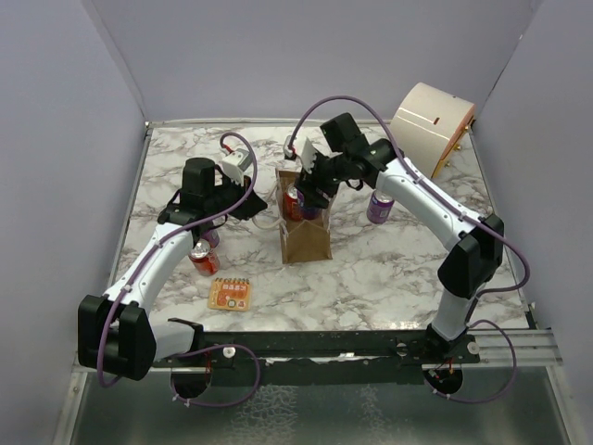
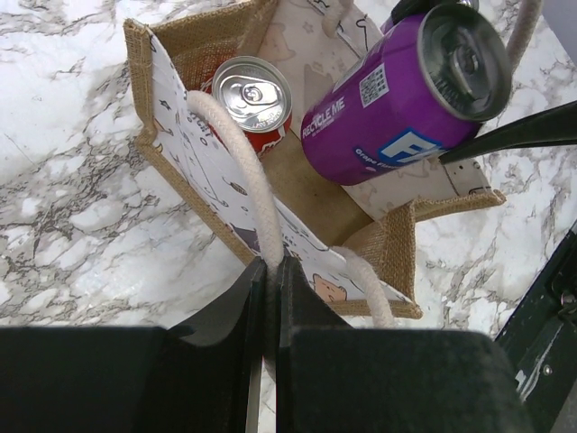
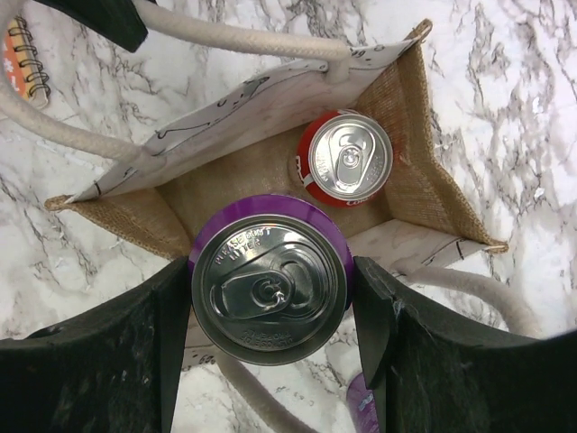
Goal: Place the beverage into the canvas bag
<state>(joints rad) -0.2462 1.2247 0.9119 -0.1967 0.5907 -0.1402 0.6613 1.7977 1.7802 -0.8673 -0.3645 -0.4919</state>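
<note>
Right wrist cam: right gripper grips purple drink can over tan canvas bag; left gripper pinches cream rope handle. Risk: hitting red can inside, tipping bag

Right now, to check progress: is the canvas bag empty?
Not empty: a red can stands upright inside the canvas bag, pull-tab top showing in both wrist views.

Lab cell: grey partition walls
</note>
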